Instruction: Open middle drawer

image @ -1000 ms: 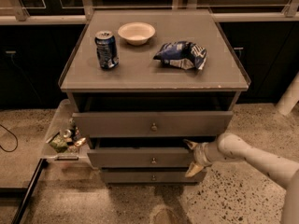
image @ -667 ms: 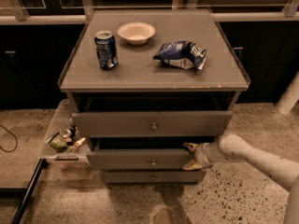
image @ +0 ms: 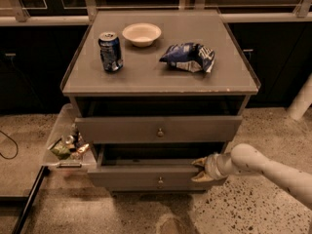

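Lower right of the frame, over speckled floor [image: 234,211], the white arm [image: 265,165] reaches in from the R edge toward the cabinet. Its gripper [image: 197,170] sits at the R end of the middle drawer [image: 131,177], low centre of frame. The jaws are closed on the drawer front: two tan tips one above the other, the upper tip at the front's top edge and the lower one against its face.

The middle drawer is pulled part way out, so its front stands nearer than the front above and a dark slot shows over it. Its small round knob [image: 160,181] is at centre, well L of the gripper and untouched.

Above it the top drawer [image: 117,129] is also out a bit, w/ its own knob [image: 160,131] at centre.

At mid L a side tray [image: 59,126] juts from the cabinet, holding small clutter too mixed to name.

Further up, the counter [image: 146,79] carries a blue can [image: 110,51] upright at L, a pale bowl [image: 141,34] behind it toward centre, and a crumpled blue chip bag [image: 188,57] at R, all apart from each other.

Across the top of the frame are dark cabinets [image: 273,48], and a white post [image: 302,101] leans at the far R edge
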Controlling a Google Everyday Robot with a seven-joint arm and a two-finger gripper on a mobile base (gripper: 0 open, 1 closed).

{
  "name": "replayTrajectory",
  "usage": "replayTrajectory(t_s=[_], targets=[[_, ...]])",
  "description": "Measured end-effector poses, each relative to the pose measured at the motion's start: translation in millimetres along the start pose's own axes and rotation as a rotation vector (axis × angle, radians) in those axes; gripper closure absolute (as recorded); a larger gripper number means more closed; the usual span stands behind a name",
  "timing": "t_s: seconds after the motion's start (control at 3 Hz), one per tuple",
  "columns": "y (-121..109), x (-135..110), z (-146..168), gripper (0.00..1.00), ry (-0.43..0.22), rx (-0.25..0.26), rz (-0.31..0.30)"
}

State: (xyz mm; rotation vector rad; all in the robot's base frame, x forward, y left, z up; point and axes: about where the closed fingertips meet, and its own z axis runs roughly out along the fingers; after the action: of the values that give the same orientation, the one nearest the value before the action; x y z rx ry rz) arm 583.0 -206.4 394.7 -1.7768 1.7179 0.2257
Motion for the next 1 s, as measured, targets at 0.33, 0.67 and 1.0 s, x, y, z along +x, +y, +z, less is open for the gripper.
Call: replayTrajectory(t_s=[0.33,0.67,1.0], targets=[[0.1,0.0,0.1,0.85,0.0,0.0,0.0],[0.2,0.0,0.1,0.62,0.0,0.0,0.0],[8.7,-0.6,-1.7,0.65,-0.014,-0.016,-0.003]])
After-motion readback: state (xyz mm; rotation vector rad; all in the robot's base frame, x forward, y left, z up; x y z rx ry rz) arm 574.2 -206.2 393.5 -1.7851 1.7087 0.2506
